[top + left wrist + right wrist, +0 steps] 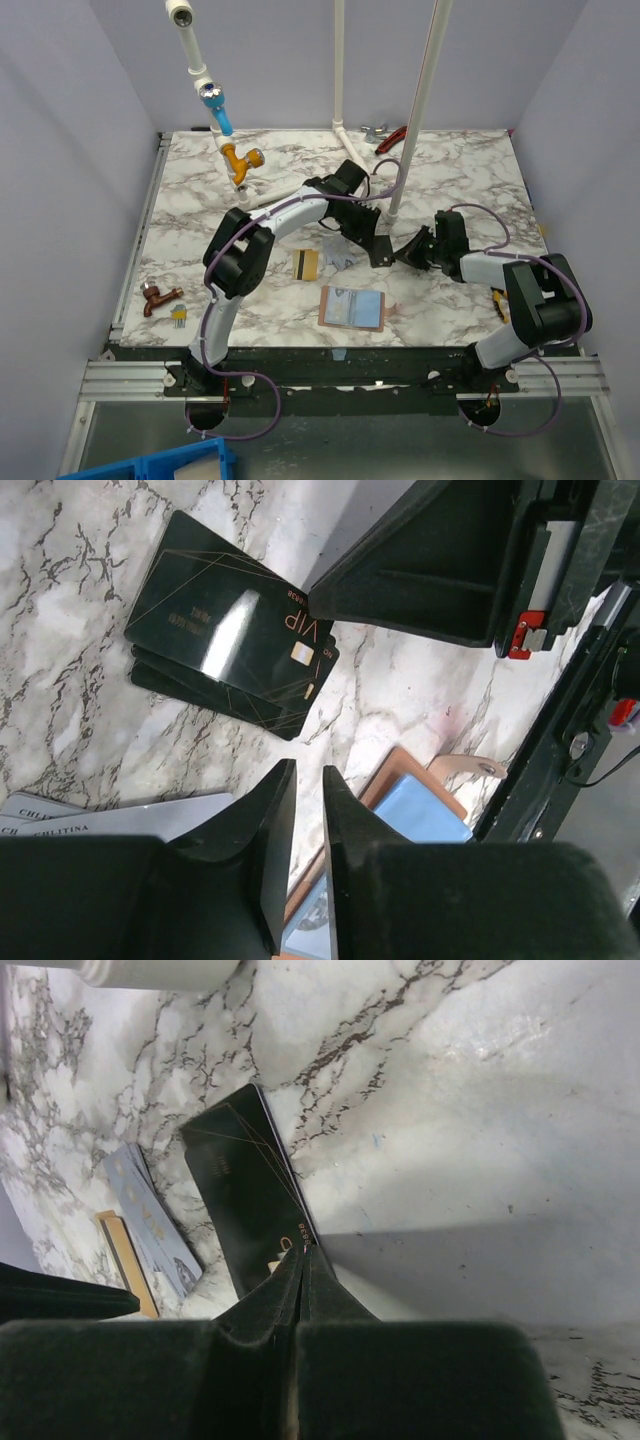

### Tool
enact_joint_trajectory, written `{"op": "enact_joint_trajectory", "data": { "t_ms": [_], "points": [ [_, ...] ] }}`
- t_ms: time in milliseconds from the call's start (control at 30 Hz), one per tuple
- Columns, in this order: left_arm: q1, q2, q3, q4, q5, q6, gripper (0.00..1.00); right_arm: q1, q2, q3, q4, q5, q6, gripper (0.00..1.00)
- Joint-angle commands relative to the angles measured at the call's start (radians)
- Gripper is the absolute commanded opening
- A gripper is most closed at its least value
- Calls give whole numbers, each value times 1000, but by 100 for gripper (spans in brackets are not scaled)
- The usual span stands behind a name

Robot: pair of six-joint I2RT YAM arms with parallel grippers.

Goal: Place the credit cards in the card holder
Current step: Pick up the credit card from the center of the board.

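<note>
Credit cards (306, 263): top view. They lie loose on the marble table (195, 215) near its centre. The gold one is at 11 o'clock of the card holder (328, 306), with silvery-grey cards (340, 250) just beside it at 3 o'clock.
Card holder: lies open and flat at 6 o'clock of the table centre, inside up, probably so cards can be slid in.
Arms: the left arm (290, 215) and right arm (490, 265) both reach to the centre. Their wrists meet at 12 o'clock of the holder, with the black cards in view between the fingertips.
Surroundings: a white pipe post (415, 110) stands just behind the wrists. A tap fitting (243, 160) is at 11 o'clock, a brown tap (160, 294) at 9 and a red-handled tool (392, 137) at 1, all well apart from the cards.
Left gripper (308, 772): left wrist view. The fingers are slightly spread, leaving a narrow gap with nothing in it.
Black cards (220, 630): a fanned stack flat on the marble, at 11 o'clock of the left fingertips.
Light blue card (425, 815): lies on the open holder at 4 o'clock. Whether it is tucked into a slot cannot be told.
Right gripper (318, 602): its tip sits at the top black card's corner.
Right gripper, right wrist view: the fingers are pressed together at that corner. Whether the thin edge is caught between them cannot be told.
Reason, judged: a flat card on a hard surface offers little to grip, hence the low approach at the corner.
Obstruction: the two grippers are close together, so a lift risks contact.
</note>
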Motion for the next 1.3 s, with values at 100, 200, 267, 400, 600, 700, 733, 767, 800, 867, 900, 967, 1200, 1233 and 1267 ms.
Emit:
{"op": "enact_joint_trajectory", "data": {
  "t_ms": [100,200,267,400,600,700,733,767,800,867,900,967,1200,1233,1267],
  "points": [
    [0,46,32,15,18,-93,26,3,32,-19,16,-9,1,1],
    [2,51,30,20,-8,-109,28,5,38,-21,12,-3,-1,1],
    [2,57,35,21,-17,-122,29,4,40,-25,11,-1,-2,1],
    [2,77,60,23,-20,-150,35,5,50,-31,5,5,-8,1],
    [3,99,89,21,-45,-179,43,3,61,-38,-3,17,-7,1],
    [1,111,101,22,-38,-193,43,3,63,-37,-11,24,-8,1],
    [2,111,102,25,-38,-200,44,3,63,-37,-13,25,-11,1],
    [1,110,99,27,-41,-205,45,4,65,-37,-14,24,-12,1],
    [1,109,96,29,-46,-212,45,3,66,-38,-16,27,-13,1],
    [-1,104,85,37,-56,-232,46,4,71,-43,-13,19,-12,1],
    [-2,106,81,35,-64,-238,48,3,74,-46,-10,16,-10,1],
    [-8,104,66,32,-85,-250,50,3,77,-52,-1,9,-6,1],
    [-17,115,33,61,-105,-298,50,3,77,-55,-3,10,-11,1],
    [-17,120,38,61,-101,-301,50,4,80,-55,-3,10,-11,1],
    [-17,127,45,61,-95,-305,50,4,82,-54,-5,7,-13,1]
  ]
}}
